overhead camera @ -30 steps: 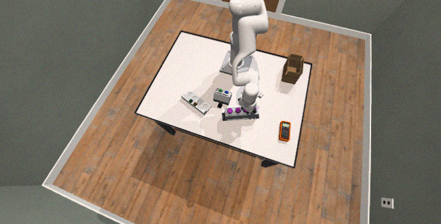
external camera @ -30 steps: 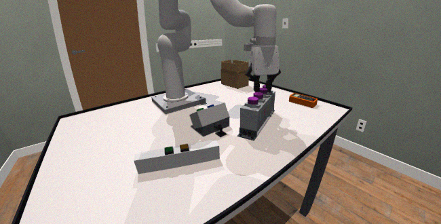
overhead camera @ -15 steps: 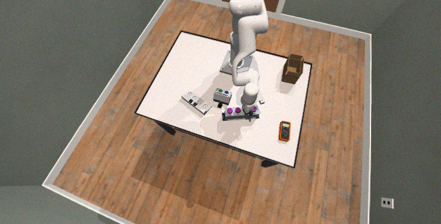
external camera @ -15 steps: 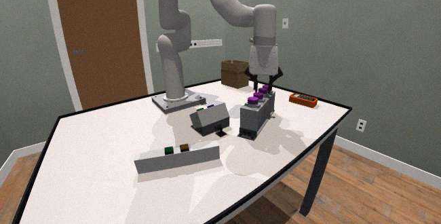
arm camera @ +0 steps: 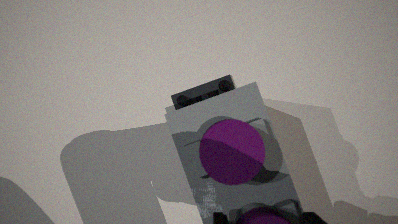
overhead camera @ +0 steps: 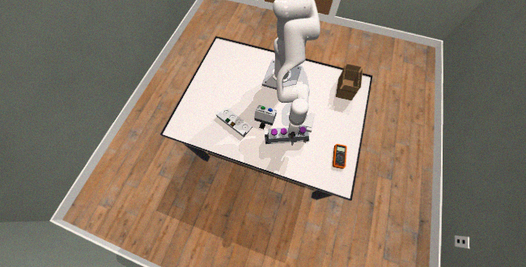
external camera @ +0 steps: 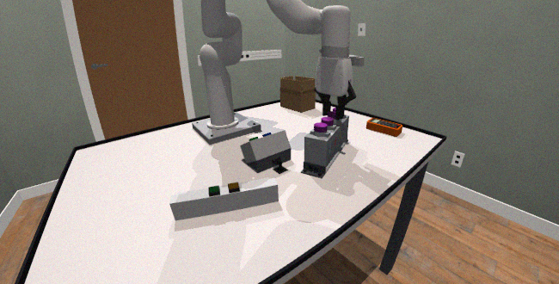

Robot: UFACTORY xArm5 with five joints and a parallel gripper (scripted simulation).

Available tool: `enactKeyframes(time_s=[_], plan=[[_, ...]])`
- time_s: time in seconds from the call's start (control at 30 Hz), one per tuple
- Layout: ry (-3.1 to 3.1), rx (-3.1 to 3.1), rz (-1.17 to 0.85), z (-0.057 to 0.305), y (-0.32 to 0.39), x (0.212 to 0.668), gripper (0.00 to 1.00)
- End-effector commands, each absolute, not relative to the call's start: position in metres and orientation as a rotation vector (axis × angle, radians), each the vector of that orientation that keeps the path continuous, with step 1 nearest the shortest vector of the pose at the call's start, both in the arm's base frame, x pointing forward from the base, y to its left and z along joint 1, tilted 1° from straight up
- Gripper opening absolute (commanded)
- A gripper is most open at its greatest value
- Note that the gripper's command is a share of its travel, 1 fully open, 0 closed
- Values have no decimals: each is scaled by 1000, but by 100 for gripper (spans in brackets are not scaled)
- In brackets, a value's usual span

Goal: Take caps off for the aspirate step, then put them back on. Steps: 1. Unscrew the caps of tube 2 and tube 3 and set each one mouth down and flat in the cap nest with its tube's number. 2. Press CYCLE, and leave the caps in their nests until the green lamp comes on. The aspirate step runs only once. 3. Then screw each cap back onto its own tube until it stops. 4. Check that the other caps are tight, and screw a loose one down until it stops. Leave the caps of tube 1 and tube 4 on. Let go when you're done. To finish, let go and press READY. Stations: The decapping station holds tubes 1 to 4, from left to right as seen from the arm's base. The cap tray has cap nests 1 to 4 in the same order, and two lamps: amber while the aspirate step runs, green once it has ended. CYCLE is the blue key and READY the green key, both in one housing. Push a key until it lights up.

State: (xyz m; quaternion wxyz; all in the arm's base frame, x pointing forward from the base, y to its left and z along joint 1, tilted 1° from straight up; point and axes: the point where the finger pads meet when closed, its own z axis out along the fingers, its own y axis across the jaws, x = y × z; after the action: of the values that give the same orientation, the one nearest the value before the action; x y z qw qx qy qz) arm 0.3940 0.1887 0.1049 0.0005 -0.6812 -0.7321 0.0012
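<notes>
Step 1: we judge tube 2's cap (arm camera: 261, 217) in hand | jaws slack around it, gripping nothing | next: clench, unscrew, carry to cap tray (overhead camera: 243, 129).

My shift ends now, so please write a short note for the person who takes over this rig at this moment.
Gripper: slightly open, fingers around the cap of tube 2, not clamping it.
Things: every purple cap in view sits on the decapping station. The cap tray holds no cap, and both lamps look dark.
Done: nothing finished; no key on the key housing looks lit.
Left: unscrew caps 2 and 3, nest them, press CYCLE, wait for green, recap, check caps 1 and 4, press READY.
</notes>
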Motion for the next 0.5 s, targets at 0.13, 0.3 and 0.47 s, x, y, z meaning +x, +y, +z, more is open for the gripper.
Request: enactKeyframes(time_s=[0.13,0.3,0.47], plan=[[-1783,-2596,0,107,189,395,46],[-1773,-2603,0,107,189,395,46],[-1773,-2603,0,107,189,395,46]])
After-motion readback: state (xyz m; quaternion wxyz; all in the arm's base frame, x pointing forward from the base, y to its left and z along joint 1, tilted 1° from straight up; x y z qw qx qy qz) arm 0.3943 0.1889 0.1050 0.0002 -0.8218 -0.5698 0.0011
